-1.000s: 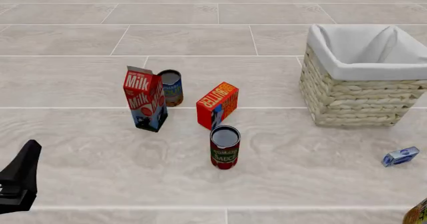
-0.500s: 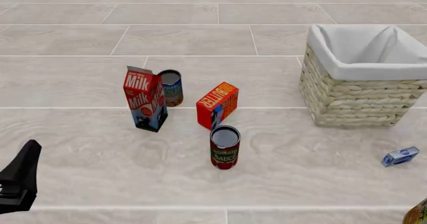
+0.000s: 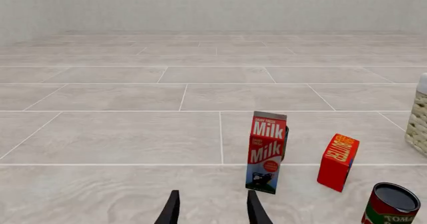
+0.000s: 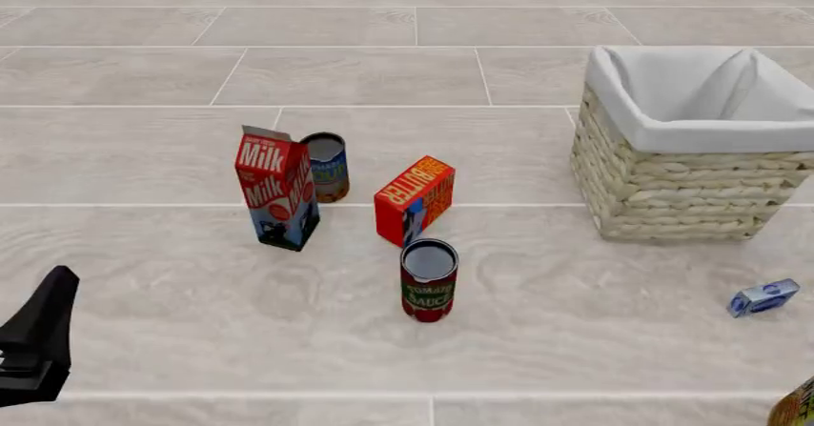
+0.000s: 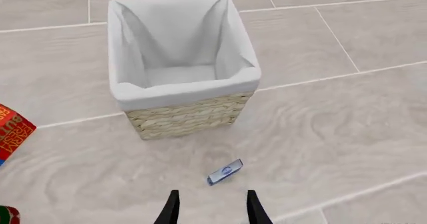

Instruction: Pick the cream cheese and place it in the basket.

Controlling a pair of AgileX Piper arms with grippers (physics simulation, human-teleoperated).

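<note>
In the front view, the cream cheese point(image 4: 763, 297) is seen lying flat on the table point(image 4: 152, 159), close to the right edge. The basket point(image 4: 687, 183) is placed farther back on the right side, well apart from the little box, and nothing is seen inside its white cloth. A milk carton point(image 4: 277, 189) is stood upright near the middle, with a can point(image 4: 327, 167) just behind it. A butter box point(image 4: 415, 199) is set a little to the right, and a tomato sauce can point(image 4: 429, 280) is stood in front of it. The left gripper point(image 4: 36, 350) is seen low by the near left corner; from here it cannot be told how its fingers are held.

In the left wrist view, the left gripper point(image 3: 211, 209) is held with its fingers apart, and nothing is between them. The milk carton point(image 3: 267, 152) is seen ahead.

In the right wrist view, the right gripper point(image 5: 211, 209) is held with its fingers apart above the table. The cream cheese point(image 5: 225, 172) is seen just ahead of the fingertips, not touched, with the basket point(image 5: 190, 115) beyond it.
</note>
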